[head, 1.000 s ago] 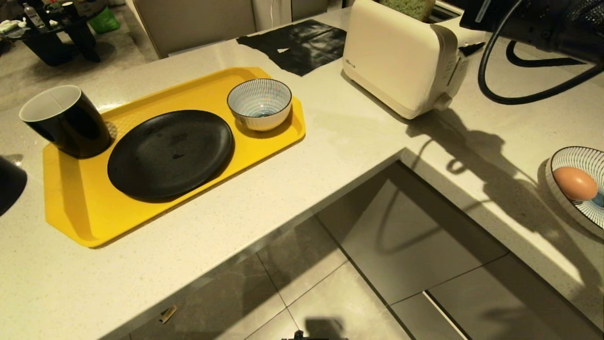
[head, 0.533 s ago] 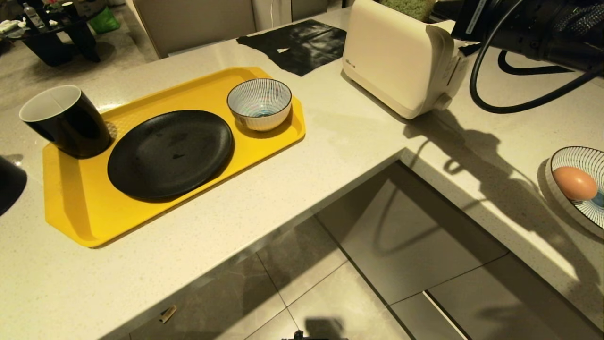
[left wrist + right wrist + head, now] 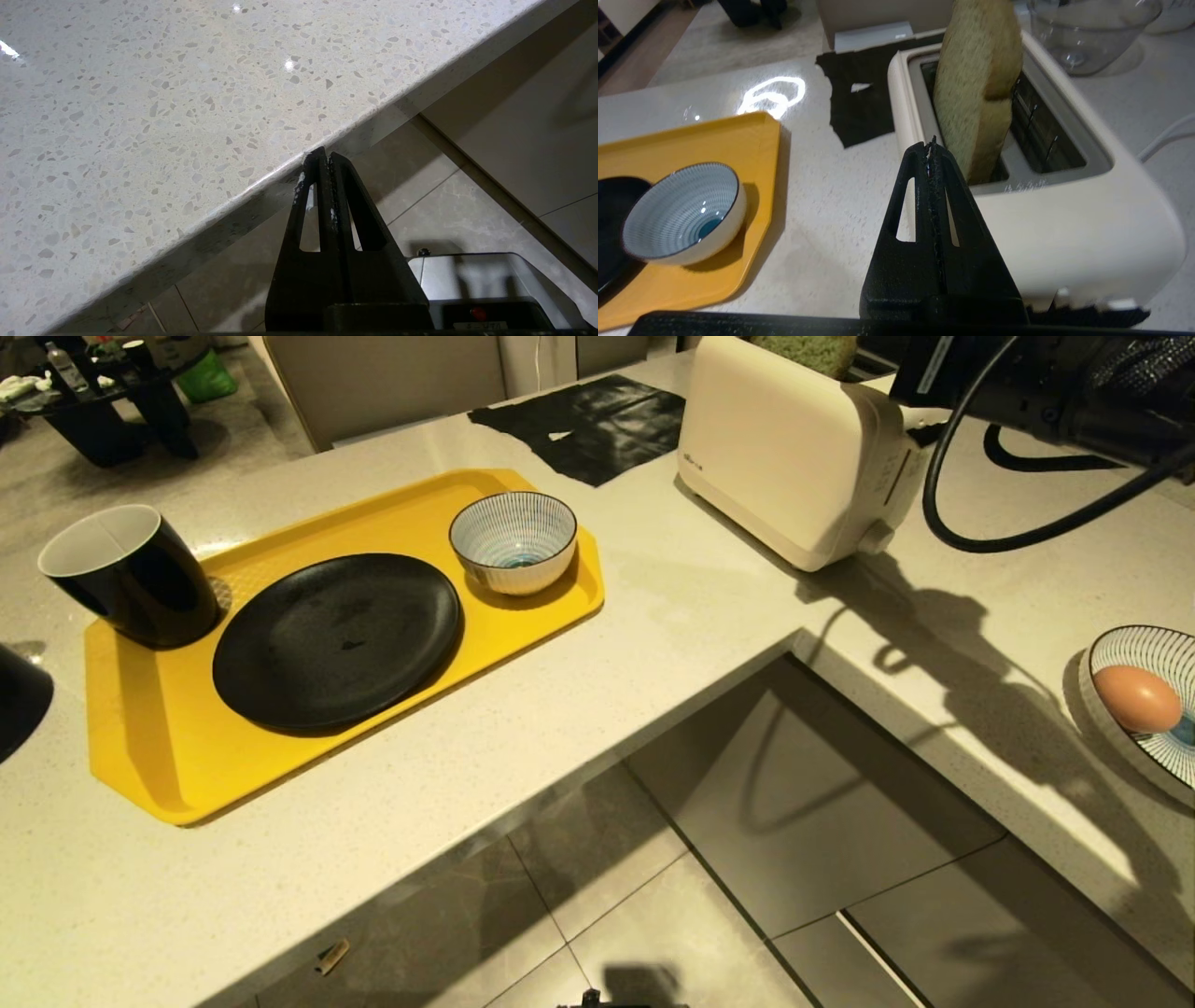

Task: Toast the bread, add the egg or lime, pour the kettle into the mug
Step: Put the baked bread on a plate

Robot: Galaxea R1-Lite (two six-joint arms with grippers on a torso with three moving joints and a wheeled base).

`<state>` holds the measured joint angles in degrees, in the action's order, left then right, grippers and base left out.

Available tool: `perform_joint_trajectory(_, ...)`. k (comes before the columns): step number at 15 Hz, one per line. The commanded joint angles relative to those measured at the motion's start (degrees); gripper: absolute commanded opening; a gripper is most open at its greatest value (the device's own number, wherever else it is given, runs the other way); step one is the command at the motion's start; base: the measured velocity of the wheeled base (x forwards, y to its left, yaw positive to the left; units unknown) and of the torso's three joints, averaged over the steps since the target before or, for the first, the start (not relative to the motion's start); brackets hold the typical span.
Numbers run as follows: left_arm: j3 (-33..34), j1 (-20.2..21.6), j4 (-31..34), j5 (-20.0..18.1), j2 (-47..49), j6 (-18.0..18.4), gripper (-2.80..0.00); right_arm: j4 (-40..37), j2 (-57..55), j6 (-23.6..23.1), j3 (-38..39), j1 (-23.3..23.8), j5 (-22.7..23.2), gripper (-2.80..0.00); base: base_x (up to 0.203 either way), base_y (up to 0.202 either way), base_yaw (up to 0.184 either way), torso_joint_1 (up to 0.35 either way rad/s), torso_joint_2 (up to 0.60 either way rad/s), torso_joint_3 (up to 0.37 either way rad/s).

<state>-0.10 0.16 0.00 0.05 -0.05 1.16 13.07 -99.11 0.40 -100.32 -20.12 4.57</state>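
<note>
A pale speckled stone counter (image 3: 653,644) bends in an L around a gap of grey floor tiles. On its left part lies a yellow tray (image 3: 140,747) carrying a black plate (image 3: 336,639), a striped bowl (image 3: 513,539) and the black mug (image 3: 131,574) at its far left corner. Far right stands a cream toaster (image 3: 794,457) with the bread (image 3: 976,88) upright and sticking out of one slot. At the right edge a darker egg (image 3: 1136,698) sits in a striped dish (image 3: 1167,658). The right gripper (image 3: 931,147), jaws pressed together and empty, hangs just near the toaster's slot. The left gripper (image 3: 323,156), likewise closed and empty, is parked low beside the counter's edge.
</note>
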Motion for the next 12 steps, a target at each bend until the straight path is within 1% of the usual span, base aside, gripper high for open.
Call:
perform_joint_trajectory(1,0.01,0.02,0.0,0.04,0.05,0.0,-2.8,1.28,-2.79,0.03,-3.61,1.09,-0.02,-2.8,0.0,0.0,0.0,0.0,0.0,0.0)
perform_joint_trajectory(2,0.01,0.02,0.0,0.04,0.05,0.07,-2.8,1.5,-3.06,0.04,-4.81,1.59,0.07,-2.8,0.0,0.0,0.0,0.0,0.0,0.0)
perform_joint_trajectory(6,0.01,0.02,0.0,-0.07,0.05,0.5,-2.8,1.31,-1.17,-0.05,-3.31,1.65,0.17,-2.8,0.0,0.0,0.0,0.0,0.0,0.0)
perform_joint_trajectory(9,0.01,0.02,0.0,-0.05,0.05,0.43,-2.8,1.92,-2.54,-0.29,-4.04,2.39,0.29,-2.8,0.0,0.0,0.0,0.0,0.0,0.0)
perform_joint_trajectory(12,0.01,0.02,0.0,0.12,0.05,0.07,-2.8,1.59,-5.22,-0.33,-9.78,3.05,0.34,-2.8,0.0,0.0,0.0,0.0,0.0,0.0)
